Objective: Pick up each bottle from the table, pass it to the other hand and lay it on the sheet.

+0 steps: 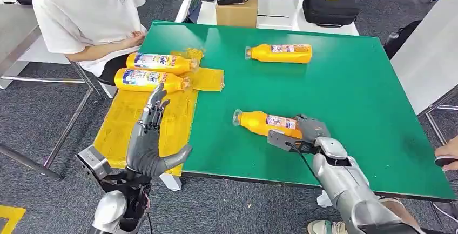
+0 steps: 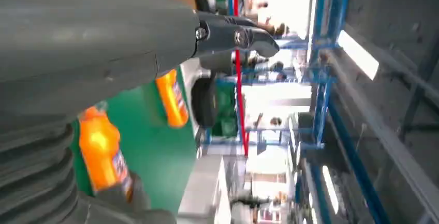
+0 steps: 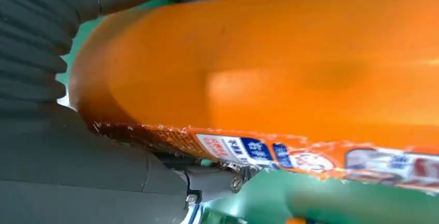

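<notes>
Closest to the camera, the left hand (image 1: 153,146) stood raised over the near left corner of the table, palm upright, fingers straight and apart, thumb out to the right — it held nothing. One of its fingers crossed the left wrist view in front of the green surface. Beyond its fingertips lay the yellow sheet (image 1: 137,123), draped over the table's left side and hanging past the near edge. Two orange bottles rested side by side at the sheet's far end: the nearer sheet bottle (image 1: 151,80) and the farther sheet bottle (image 1: 161,61), both with labels up and caps pointing right.

At the near middle of the green table (image 1: 351,93) the right hand (image 1: 310,131) was closed around the base end of the near orange bottle (image 1: 265,122), which lay on its side with its cap to the left; the right wrist view showed that bottle (image 3: 290,74) pressed against the palm, label strip along its edge. Whether it was lifted off the table could not be told.

Farther off — toward the far middle — the far orange bottle (image 1: 280,53) lay alone on the green, cap to the left.

A person in a white T-shirt (image 1: 86,12) sat at the far left corner. Behind the table stood a cardboard box (image 1: 236,12) and a black case (image 1: 329,7).
</notes>
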